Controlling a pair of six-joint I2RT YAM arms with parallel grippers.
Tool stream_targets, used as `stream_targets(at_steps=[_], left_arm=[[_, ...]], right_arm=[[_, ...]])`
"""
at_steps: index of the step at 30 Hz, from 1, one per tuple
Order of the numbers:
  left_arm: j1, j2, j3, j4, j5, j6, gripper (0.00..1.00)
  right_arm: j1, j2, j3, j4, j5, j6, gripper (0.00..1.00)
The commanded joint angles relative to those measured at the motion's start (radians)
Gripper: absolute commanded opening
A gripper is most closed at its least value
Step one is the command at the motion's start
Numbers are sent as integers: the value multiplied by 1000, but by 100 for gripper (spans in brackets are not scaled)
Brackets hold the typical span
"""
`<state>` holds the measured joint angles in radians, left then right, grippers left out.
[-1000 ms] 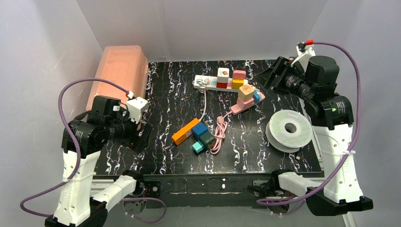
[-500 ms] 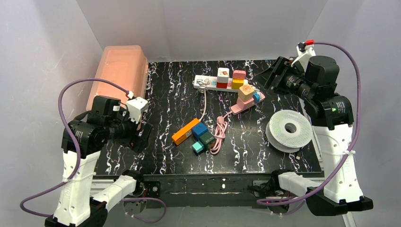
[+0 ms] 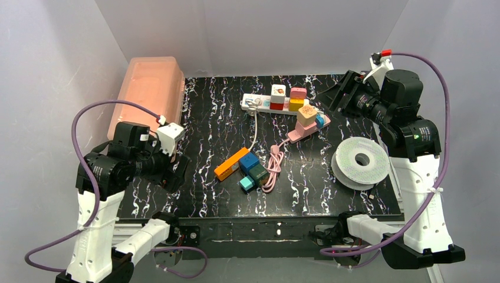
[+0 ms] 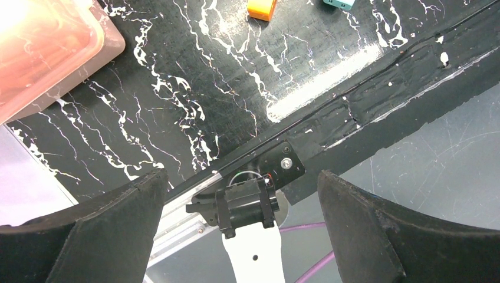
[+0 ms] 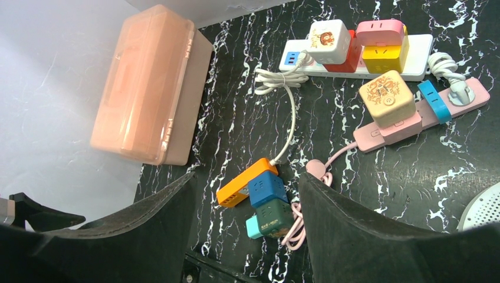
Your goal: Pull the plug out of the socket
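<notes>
The see-through pink box (image 3: 150, 88) sits at the far left of the table. Just in front of it hangs the left claw (image 3: 175, 171). Its fingers are spread wide and it holds nothing.

The socket (image 3: 231, 164) is the short orange strip in the middle of the table. It lies slanted, well apart from both claws. A blue cube plug (image 3: 249, 161) and a dark green cube plug (image 3: 257, 171) sit tight against it. A small teal cube (image 3: 247, 183) touches the green one. A pink cable (image 3: 272, 168) is bunched up just beside them.

I think the job now is to reach in. One claw should press the orange strip down. The other should pinch one cube on two flat sides and pull it straight away from the strip. If nothing holds the strip, the whole bunch may just slide.

Further back lie a long white strip (image 3: 262, 104) and a pink strip (image 3: 305, 128), both with cubes on them. A round white spool (image 3: 361, 160) lies on the right. The right claw (image 3: 337, 93) is up at the far right corner, wide apart and holding nothing.

The table (image 3: 206, 118) is black with wiggly white lines. It looks smooth and a bit slippery. Plain white walls stand close around it.
</notes>
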<state>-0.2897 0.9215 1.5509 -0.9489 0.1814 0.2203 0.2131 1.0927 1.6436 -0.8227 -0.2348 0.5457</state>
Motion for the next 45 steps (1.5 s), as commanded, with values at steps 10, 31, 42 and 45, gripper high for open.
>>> stream_targets(at_steps=[10, 31, 42, 45], left_arm=[[6, -6, -46, -217, 23, -4, 100], [7, -85, -640, 323, -129, 32, 100], [211, -101, -1086, 1003, -119, -85, 100], [273, -39, -1144, 1200, -75, -126, 100]], right_arm=[[-3, -30, -10, 16, 15, -6, 72], [-2, -46, -37, -29, 126, -41, 72], [-3, -60, -57, -53, 146, -30, 72], [-3, -71, -75, -46, 164, -34, 72]])
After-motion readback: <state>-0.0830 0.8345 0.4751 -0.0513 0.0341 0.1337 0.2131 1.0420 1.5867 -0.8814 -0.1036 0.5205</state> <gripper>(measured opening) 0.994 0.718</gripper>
